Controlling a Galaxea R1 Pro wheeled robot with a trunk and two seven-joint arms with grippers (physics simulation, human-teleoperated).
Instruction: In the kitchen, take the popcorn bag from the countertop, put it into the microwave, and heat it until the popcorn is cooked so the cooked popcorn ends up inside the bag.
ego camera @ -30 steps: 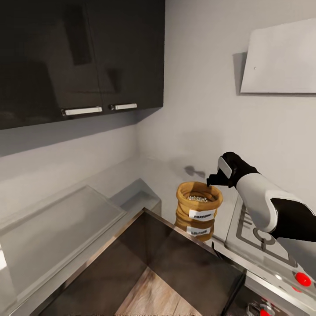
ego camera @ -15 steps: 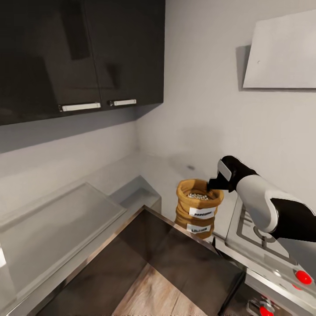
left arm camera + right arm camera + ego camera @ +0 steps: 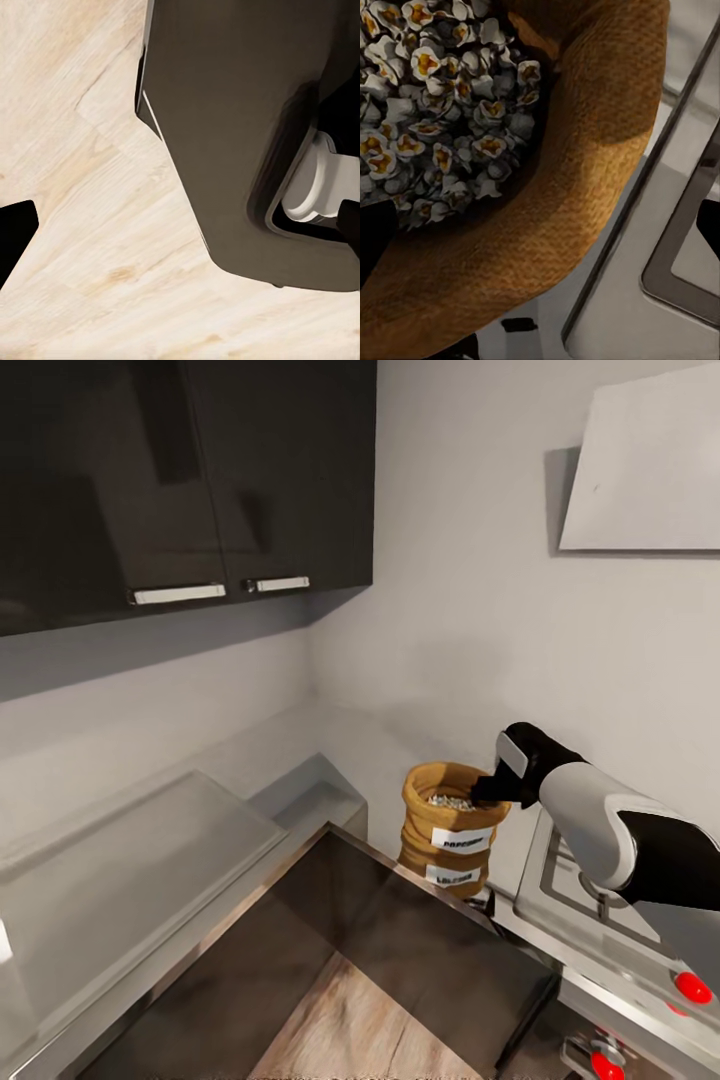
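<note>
The tan popcorn bag stands upright in the corner of the grey countertop, its white label facing me. Pale popcorn fills its open mouth. My right gripper sits at the right side of the rolled rim and is open: one fingertip is over the bag's inside, the other outside it. My left gripper hangs open over the wooden floor beside my dark base. The microwave is out of view.
A grey gas hob with red knobs lies just right of the bag, under my right arm. Dark wall cabinets hang at upper left and a white hood at upper right. Dark cabinet fronts drop below the counter edge.
My right gripper has come down from above the bag to its rim. The head camera has tilted slightly, shifting the whole picture.
</note>
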